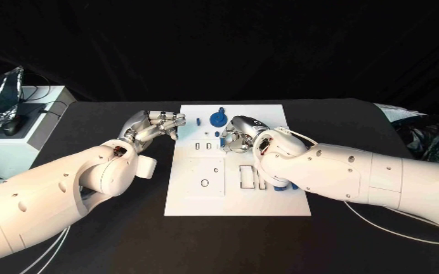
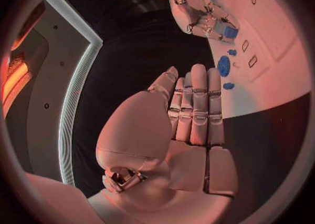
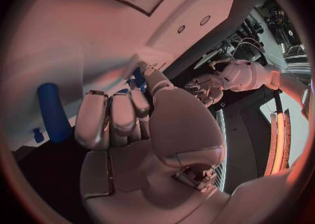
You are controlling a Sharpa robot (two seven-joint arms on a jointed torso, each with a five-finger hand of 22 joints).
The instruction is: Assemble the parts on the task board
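We judge assembly unfinished: on the task board [image 1: 236, 204], slots near its centre stand empty, blue parts [image 1: 217, 119] sit near its far edge. The right hand [image 1: 240, 133] pinches a blue piece [image 2: 230, 32] over the board; the left hand [image 1: 157, 125] hovers released beside it.

White task board [image 1: 275, 204], blue parts [image 1: 217, 119] (one round), black table [image 1: 356, 122], silver fingers [image 1: 170, 120]
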